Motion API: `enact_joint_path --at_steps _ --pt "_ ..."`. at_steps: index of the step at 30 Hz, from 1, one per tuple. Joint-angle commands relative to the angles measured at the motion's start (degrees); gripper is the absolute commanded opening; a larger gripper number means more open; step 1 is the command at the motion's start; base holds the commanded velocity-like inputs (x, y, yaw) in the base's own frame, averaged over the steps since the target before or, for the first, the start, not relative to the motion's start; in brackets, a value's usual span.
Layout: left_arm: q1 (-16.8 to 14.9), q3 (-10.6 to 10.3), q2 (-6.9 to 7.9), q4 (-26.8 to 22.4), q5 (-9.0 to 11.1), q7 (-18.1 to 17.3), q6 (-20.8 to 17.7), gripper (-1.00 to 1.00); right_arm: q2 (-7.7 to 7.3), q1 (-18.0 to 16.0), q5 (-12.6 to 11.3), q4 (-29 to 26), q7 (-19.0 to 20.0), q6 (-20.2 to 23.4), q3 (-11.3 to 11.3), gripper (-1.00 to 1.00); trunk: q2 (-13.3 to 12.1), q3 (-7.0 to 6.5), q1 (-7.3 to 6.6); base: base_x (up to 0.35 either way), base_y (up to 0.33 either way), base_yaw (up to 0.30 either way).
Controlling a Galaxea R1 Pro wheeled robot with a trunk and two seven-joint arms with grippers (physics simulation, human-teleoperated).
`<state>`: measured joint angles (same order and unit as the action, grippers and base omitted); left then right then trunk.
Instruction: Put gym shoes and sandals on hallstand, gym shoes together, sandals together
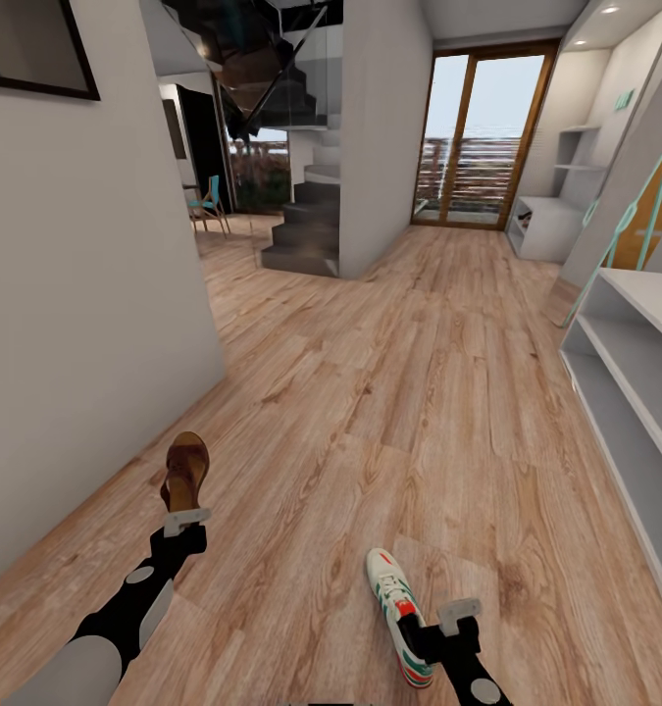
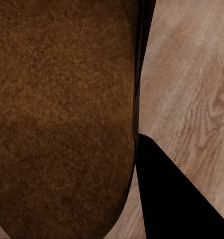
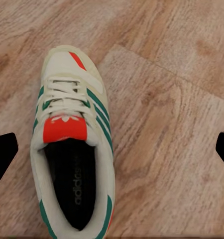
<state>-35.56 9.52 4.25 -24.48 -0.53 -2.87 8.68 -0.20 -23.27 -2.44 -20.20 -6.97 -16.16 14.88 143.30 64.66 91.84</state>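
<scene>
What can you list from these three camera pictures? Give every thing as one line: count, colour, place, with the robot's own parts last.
sandal: one, dark brown, at the left gripper near the wall
gym shoe: one, white with green stripes and red tongue, on the floor by the right gripper
floor: one, light-brown wood planks, along the corridor
shoe rack: one, pale grey, right side
stairs: one, dark grey, ahead left
glass door: one, wood-framed, far end
chair: one, teal, far left room
left gripper: one, black and grey, at the sandal
right gripper: one, black and grey, fingers spread beside the gym shoe
</scene>
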Motion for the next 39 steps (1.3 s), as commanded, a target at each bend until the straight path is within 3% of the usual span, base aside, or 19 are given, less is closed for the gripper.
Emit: enact_joint_path --at_steps 1,2,4,13,25,39 --pt "0.0 0.3 -0.03 0.0 -0.3 -0.3 0.1 -1.00 -0.02 -0.1 -0.3 -0.4 -0.4 0.7 0.4 1.00 0.0 0.04 -0.01 0.003 0.000 0.000" --pt "0.0 0.3 -0.03 0.0 -0.3 -0.4 0.1 -1.00 0.01 -0.5 -0.3 -3.2 -0.4 3.9 0.4 1.00 0.0 0.04 -0.01 0.001 0.000 0.000" --pt "-0.1 0.3 -0.03 0.0 -0.3 -0.4 0.1 -1.00 0.02 -0.5 -0.4 -4.4 -0.4 4.8 0.4 1.00 0.0 0.04 -0.01 0.000 0.000 0.000" --pt "-0.2 0.4 0.10 0.0 -0.3 -0.6 -0.2 -1.00 0.05 -0.6 -0.5 -5.9 -0.2 5.7 0.4 1.00 0.0 0.04 -0.01 0.000 0.000 0.000" --pt "-0.4 0.4 0.13 0.0 -0.2 -0.8 -0.3 -1.00 0.01 -0.6 -0.5 -6.1 -0.2 5.7 0.3 1.00 0.2 2.77 0.30 0.000 0.000 0.000" --pt "-1.0 0.4 -0.22 -1.7 -0.2 -1.5 -0.5 -1.00 0.02 -0.6 -0.5 -8.2 -0.3 5.7 0.2 1.00 0.4 7.01 0.66 0.000 0.000 0.000"
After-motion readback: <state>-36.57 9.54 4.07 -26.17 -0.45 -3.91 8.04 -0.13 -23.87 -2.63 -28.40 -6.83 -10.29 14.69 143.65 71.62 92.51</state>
